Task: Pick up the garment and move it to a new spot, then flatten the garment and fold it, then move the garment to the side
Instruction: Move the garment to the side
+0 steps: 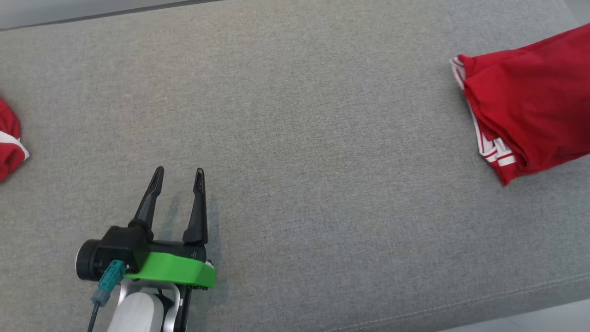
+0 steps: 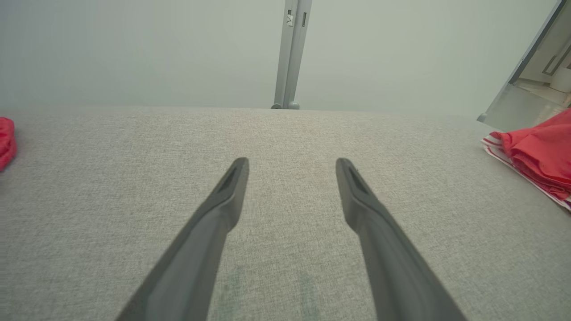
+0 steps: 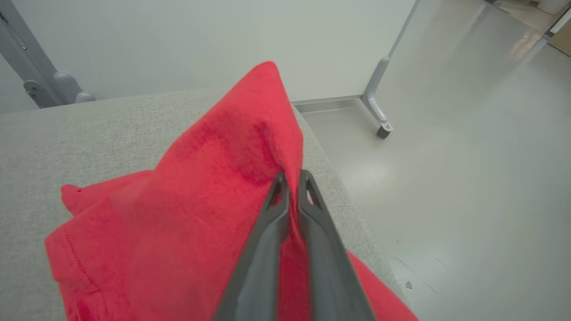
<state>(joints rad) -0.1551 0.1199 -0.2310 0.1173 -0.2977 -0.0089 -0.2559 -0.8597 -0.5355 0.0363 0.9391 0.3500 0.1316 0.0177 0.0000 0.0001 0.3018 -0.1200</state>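
Observation:
The garment (image 1: 530,106) is red with white striped trim and lies bunched at the right edge of the grey fabric surface (image 1: 322,161). My right gripper (image 3: 292,176) is shut on a raised fold of the garment (image 3: 200,214), which peaks just above the fingertips. My left gripper (image 1: 179,171) hovers low over bare surface at the lower left, far from the garment. It is open with nothing between its fingers. In the left wrist view the left gripper (image 2: 292,162) points across the surface, with the garment (image 2: 539,151) off to the right.
Another red cloth (image 1: 8,138) with a white band sits at the left edge, also in the left wrist view (image 2: 5,140). The surface's right edge drops to a pale floor (image 3: 468,178). A grey frame leg with a caster (image 3: 379,111) stands there.

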